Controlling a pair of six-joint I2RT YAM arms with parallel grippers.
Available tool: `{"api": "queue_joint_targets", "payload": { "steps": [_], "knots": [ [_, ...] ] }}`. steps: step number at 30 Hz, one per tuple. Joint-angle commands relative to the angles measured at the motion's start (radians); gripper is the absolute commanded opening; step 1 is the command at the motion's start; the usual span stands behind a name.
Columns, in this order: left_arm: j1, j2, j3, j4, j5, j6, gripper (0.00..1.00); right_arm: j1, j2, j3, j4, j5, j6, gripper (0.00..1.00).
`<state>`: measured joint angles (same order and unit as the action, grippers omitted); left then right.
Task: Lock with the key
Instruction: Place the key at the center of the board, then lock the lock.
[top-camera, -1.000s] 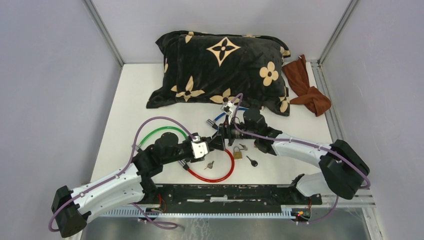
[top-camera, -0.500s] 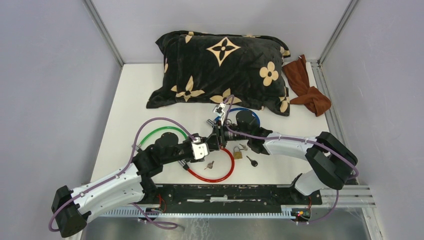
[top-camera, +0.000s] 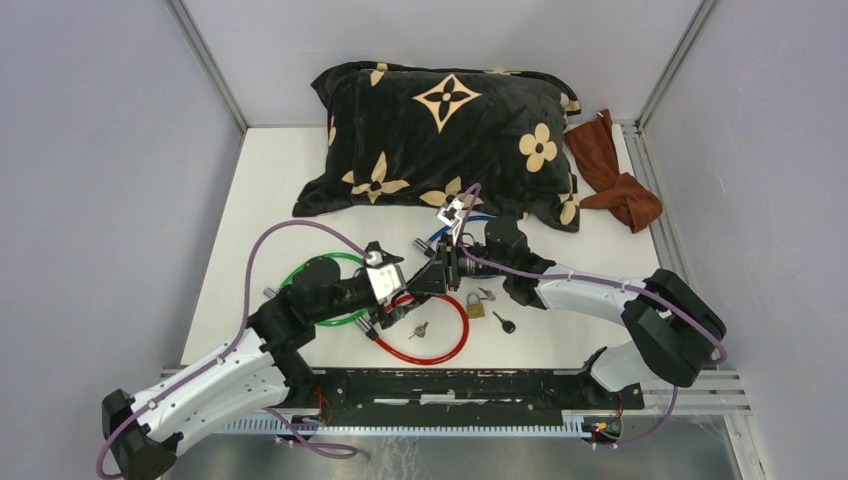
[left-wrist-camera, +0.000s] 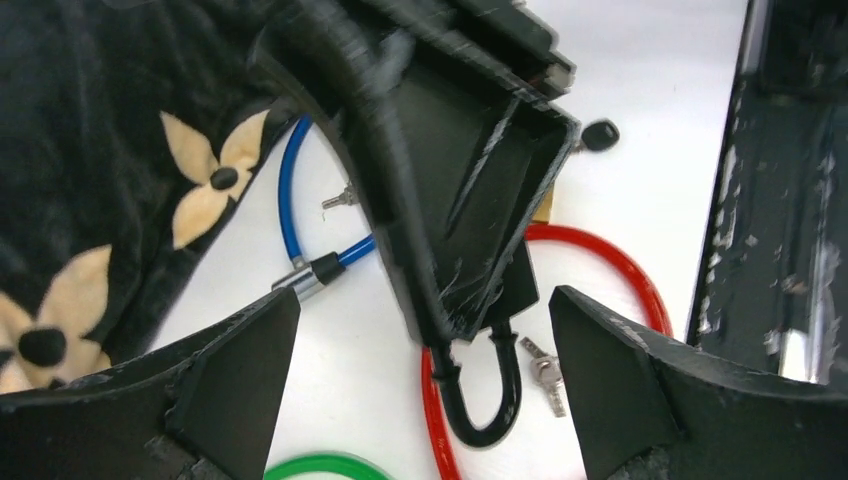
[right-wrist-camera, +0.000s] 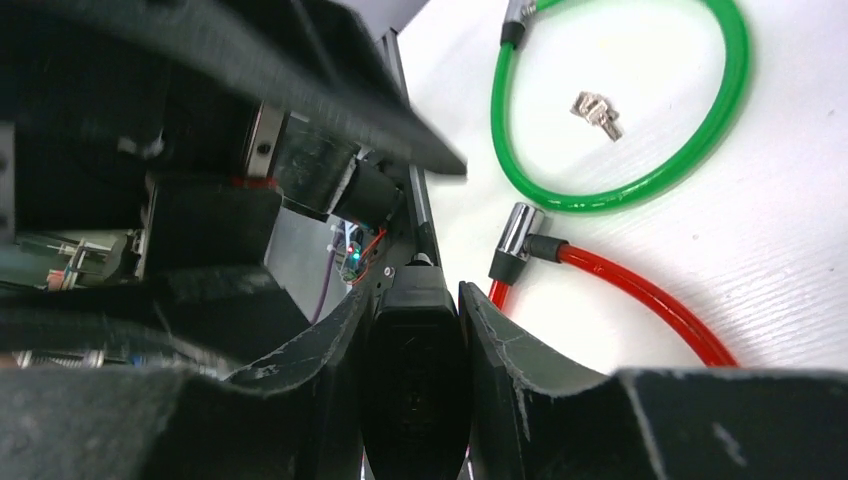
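in both wrist views is the black lock (right-wrist-camera: 414, 390) seen clamped by the right end effector (right-wrist-camera: 414, 296); only in the left wrist view is its shackle seen hanging below. the left end effector (left-wrist-camera: 425, 315) is held apart, faced toward the right. a black-headed key (top-camera: 505, 322) is seen on the surface (top-camera: 250, 200).

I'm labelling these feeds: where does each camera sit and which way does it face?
Top external: above and behind, looking down on the left arm, right arm, pillow.
Left wrist: faces the right gripper holding the black lock; own open fingers at bottom.
Right wrist: faces the green cable; own fingers clamp the lock.
Both wrist views share the red cable.
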<state>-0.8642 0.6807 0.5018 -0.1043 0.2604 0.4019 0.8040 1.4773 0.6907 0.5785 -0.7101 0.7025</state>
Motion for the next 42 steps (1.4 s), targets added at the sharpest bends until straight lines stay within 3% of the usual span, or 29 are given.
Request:
{"api": "queue_joint_targets", "payload": {
  "steps": [1, 4, 7, 11, 21, 28, 37, 40, 42],
  "knots": [
    [0.108, -0.050, 0.106, -0.071, 0.118, -0.277, 0.98, -0.042, -0.126, -0.021, 0.229, -0.073, 0.017, 0.00],
    [0.175, -0.088, 0.142, -0.055, 0.207, -0.463, 0.96, -0.068, -0.156, -0.029, 0.234, -0.088, 0.019, 0.00],
    [0.228, -0.106, 0.156, -0.042, 0.237, -0.545, 0.96, -0.077, -0.187, -0.031, 0.246, -0.095, 0.018, 0.00],
    [0.289, -0.112, 0.126, -0.045, 0.241, -0.576, 0.91, -0.078, -0.234, -0.034, 0.296, -0.091, 0.032, 0.00],
    [0.292, -0.105, 0.024, 0.168, 0.462, -0.678, 0.78, -0.065, -0.299, -0.028, 0.354, -0.072, 0.054, 0.00],
    [0.292, -0.105, 0.009, 0.282, 0.474, -0.736, 0.47, -0.055, -0.305, -0.026, 0.351, -0.065, 0.049, 0.00],
    [0.294, -0.093, 0.003, 0.314, 0.480, -0.765, 0.03, -0.052, -0.293, -0.014, 0.350, -0.067, 0.030, 0.00],
    [0.292, -0.096, 0.005, 0.293, 0.482, -0.751, 0.05, -0.051, -0.291, -0.013, 0.339, -0.067, 0.020, 0.00],
    [0.293, -0.096, 0.003, 0.279, 0.482, -0.746, 0.29, -0.049, -0.291, -0.012, 0.344, -0.063, 0.022, 0.00]
  ]
}}
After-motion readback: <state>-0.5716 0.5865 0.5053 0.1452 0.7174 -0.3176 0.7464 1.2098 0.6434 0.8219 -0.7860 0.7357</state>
